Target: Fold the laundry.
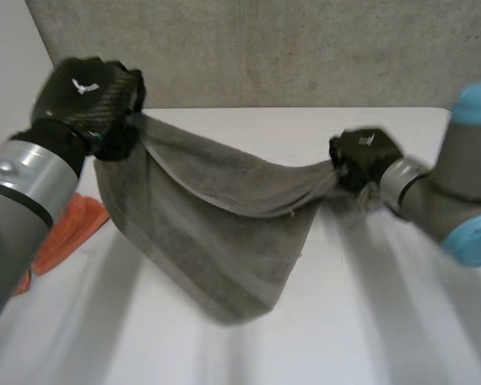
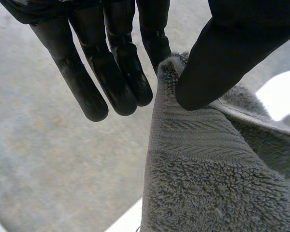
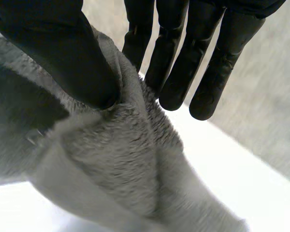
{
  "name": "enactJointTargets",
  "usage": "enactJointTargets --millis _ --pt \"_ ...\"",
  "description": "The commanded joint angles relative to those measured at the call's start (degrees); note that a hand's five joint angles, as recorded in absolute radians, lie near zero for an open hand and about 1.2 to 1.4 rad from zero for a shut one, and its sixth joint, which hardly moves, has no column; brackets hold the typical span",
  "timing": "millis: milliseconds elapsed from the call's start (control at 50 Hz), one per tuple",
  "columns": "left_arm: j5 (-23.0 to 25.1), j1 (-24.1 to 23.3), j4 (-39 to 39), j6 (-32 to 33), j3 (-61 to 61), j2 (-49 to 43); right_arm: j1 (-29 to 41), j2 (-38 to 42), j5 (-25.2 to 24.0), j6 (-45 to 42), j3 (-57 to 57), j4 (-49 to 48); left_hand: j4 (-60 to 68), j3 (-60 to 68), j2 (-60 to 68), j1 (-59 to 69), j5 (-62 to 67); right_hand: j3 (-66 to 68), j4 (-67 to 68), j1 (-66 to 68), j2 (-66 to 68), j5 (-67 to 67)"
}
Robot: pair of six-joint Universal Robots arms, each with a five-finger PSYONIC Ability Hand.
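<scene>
I hold a grey terry towel (image 1: 216, 233) sagging over the middle of the white table (image 1: 385, 321), left hand (image 1: 88, 92) and right hand (image 1: 367, 156) each thumb-pinching a corner. I judge these shallow pinches could slip and drop it.

towel (image 1: 216, 233) is reading as grey terry cloth, rough looped pile, with a flat woven band running near its edge. left hand (image 1: 88, 96) is showing a glossy weave-pattern shell, probably carbon fibre; its fingers (image 2: 87, 92) are looking smooth, semi-gloss. table (image 1: 369, 321) is looking smooth matt white
</scene>
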Motion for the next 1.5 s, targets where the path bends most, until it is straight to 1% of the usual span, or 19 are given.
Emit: enactJointTargets --millis 20,40,140,260,340,400,480,500,560,580,680,760,940,1080,1220,1340,1360,1440,1500 --pt "0.5 4.1 -2.2 0.5 1.4 3.3 -4.1 -14.1 -4.3 -15.2 -10.6 24.6 11.3 11.7 11.5 15.5 14.2 12.5 12.0 24.5 12.6 14.3" --pt "0.6 4.4 -2.9 0.5 1.5 3.3 -5.1 -14.6 -4.6 -17.9 -13.7 29.7 11.3 11.7 11.5 15.5 14.2 12.5 12.0 24.5 12.6 14.3" --pt "0.7 4.9 -8.7 0.6 1.1 2.1 -6.6 -14.9 -5.4 -23.0 -19.2 39.9 11.3 11.7 11.5 15.5 14.2 12.5 12.0 24.5 12.6 14.3" --pt "0.7 4.7 -10.8 2.1 -0.1 -3.9 -7.8 -13.9 -7.6 -25.8 -17.6 43.3 11.3 11.7 11.5 15.5 14.2 12.5 12.0 24.5 12.6 14.3" --pt "0.7 4.6 -10.2 6.1 0.9 -9.5 -7.9 -9.2 -7.4 -27.8 -16.3 42.9 11.3 11.7 11.5 15.5 14.2 12.5 12.0 24.5 12.6 14.3" --pt "0.5 4.1 -8.1 10.7 4.4 -14.8 -7.7 -4.4 -6.9 -27.6 -18.5 39.9 11.3 11.7 11.5 15.5 14.2 12.5 12.0 24.5 12.6 14.3" --pt "0.2 3.5 -1.7 14.1 12.5 -21.2 -7.3 0.4 -5.5 -25.7 -24.3 30.9 11.3 11.7 11.5 15.5 14.2 12.5 12.0 24.5 12.6 14.3" --pt "0.2 3.4 0.1 14.1 14.4 -22.1 -7.3 1.7 -3.9 -24.0 -27.8 25.7 11.3 11.7 11.5 15.5 14.2 12.5 12.0 24.5 12.6 14.3" --pt "0.2 3.4 8.0 14.6 20.7 -23.7 -7.3 2.7 -1.0 -20.9 -32.9 17.0 11.3 11.7 11.5 15.5 14.2 12.5 12.0 24.5 12.6 14.3" --pt "-0.3 3.4 13.6 14.5 23.7 -23.9 -7.2 2.3 0.5 -18.4 -34.8 11.3 11.3 11.7 11.5 15.5 14.2 12.5 12.0 24.5 12.6 14.3" --pt "-2.9 3.3 27.2 14.6 27.2 -22.2 -7.3 -0.9 2.0 -13.1 -35.9 -3.2 11.3 11.7 11.5 15.5 14.2 12.5 12.0 24.5 12.6 14.3" --pt "-3.6 3.0 28.3 14.6 25.8 -19.5 -7.3 -4.3 0.4 -11.4 -34.3 -6.0 11.3 11.7 11.5 15.5 14.2 12.5 12.0 24.5 12.6 14.3" --pt "-3.5 2.7 23.4 14.6 8.9 -14.6 -8.1 -5.6 -7.1 -11.8 -23.3 7.1 11.3 11.7 11.5 15.5 14.2 12.5 12.0 24.5 12.6 14.3" --pt "-3.0 2.0 23.5 14.8 -4.1 -14.9 -8.1 -5.5 -7.9 -16.4 -8.2 14.2 11.3 11.7 11.5 15.5 14.2 12.5 12.0 24.5 12.6 14.3" --pt "-3.6 -0.9 23.2 15.0 -10.2 -19.7 -8.1 -0.2 -7.8 -19.8 3.2 12.0 11.3 11.7 11.5 15.5 14.2 12.5 12.0 24.5 12.6 14.3" --pt "-3.7 -1.3 23.2 14.9 -12.8 -19.5 -8.1 -0.1 -7.6 -19.9 8.7 11.9 11.3 11.7 11.5 15.5 14.2 12.5 12.0 24.5 12.6 14.3" --pt "-3.7 -1.3 23.1 14.9 -13.0 -19.2 -8.1 -0.2 -7.6 -19.9 9.6 11.7 11.3 11.7 11.5 15.5 14.2 10.6 10.0 22.5 10.7 12.4" --pt "-3.7 -1.2 22.7 14.5 -13.8 -17.6 -9.4 -0.6 -7.5 -18.8 13.8 9.4 11.3 11.7 11.5 15.5 14.2 -20.1 -20.7 -8.2 -20.0 -18.3" --pt "-3.7 -1.1 21.7 14.1 -14.3 -16.7 -10.6 -1.1 -7.4 -18.3 16.3 8.5 11.3 11.7 11.5 15.5 14.2 -28.8 -29.3 -16.8 -28.7 -27.0"
